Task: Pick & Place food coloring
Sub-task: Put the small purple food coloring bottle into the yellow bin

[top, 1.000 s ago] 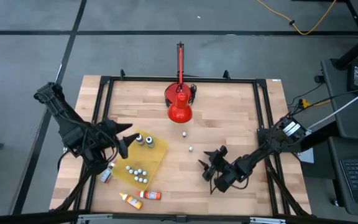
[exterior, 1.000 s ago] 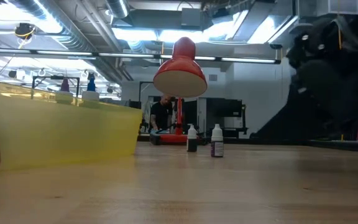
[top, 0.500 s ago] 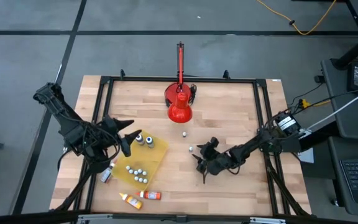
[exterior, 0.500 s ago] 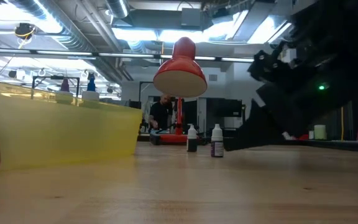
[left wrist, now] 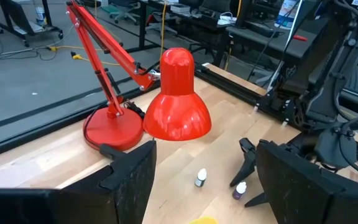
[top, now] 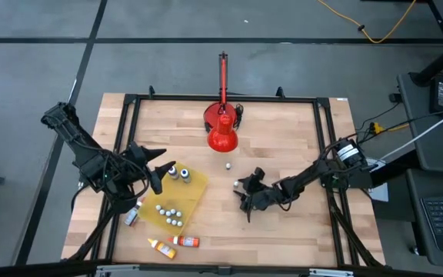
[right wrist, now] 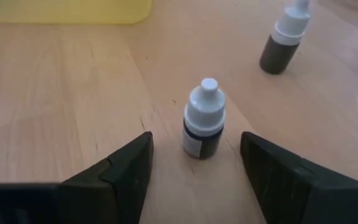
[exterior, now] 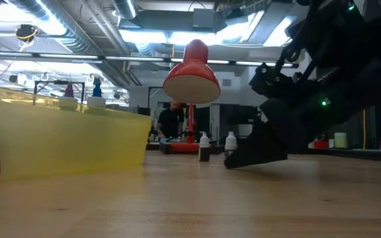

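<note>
Right gripper (right wrist: pixel 194 163) advanced, jaws flanking bottle (right wrist: pixel 203 119)

High view looks straight down over the red lamp (top: pixel 222 132); low view faces it level from the tabletop; left wrist view nears it, right wrist view hugs bottles beside it

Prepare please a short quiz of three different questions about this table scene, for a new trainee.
1. True or false: the right gripper already holds a bottle.
2. What stands between the open fingers of the right gripper?
A. an upright dark bottle
B. the red lamp
C. the yellow tray
3. Fill in: the left gripper hovers at the edge of the yellow ____.

Key: 1 false; 2 A; 3 tray.
</note>
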Action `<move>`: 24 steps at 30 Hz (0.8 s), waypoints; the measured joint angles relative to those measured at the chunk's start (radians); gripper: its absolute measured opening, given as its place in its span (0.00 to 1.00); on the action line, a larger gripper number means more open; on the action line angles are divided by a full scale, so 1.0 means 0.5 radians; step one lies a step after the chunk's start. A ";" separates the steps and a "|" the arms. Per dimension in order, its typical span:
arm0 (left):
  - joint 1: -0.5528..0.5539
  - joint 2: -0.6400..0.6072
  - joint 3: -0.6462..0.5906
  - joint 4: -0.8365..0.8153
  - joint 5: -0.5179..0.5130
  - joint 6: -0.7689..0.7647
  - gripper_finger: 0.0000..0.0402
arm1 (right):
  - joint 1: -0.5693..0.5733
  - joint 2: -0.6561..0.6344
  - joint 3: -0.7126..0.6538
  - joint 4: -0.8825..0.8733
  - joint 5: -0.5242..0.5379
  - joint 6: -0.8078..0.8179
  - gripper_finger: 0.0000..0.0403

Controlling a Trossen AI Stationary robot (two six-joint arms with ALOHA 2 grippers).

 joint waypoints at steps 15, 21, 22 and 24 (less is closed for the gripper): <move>-0.001 0.000 0.000 -0.001 0.049 0.023 0.65 | -0.036 0.001 0.000 0.001 -0.029 0.007 0.28; 0.032 0.000 0.010 0.151 0.115 0.235 0.65 | -0.026 -0.044 0.007 -0.004 -0.180 0.054 0.15; 0.059 0.000 0.019 0.213 0.189 0.354 0.65 | -0.017 -0.072 0.011 -0.023 -0.225 0.060 0.15; 0.141 0.000 0.039 0.340 0.365 0.600 0.65 | -0.001 -0.125 0.057 -0.058 -0.282 0.061 0.15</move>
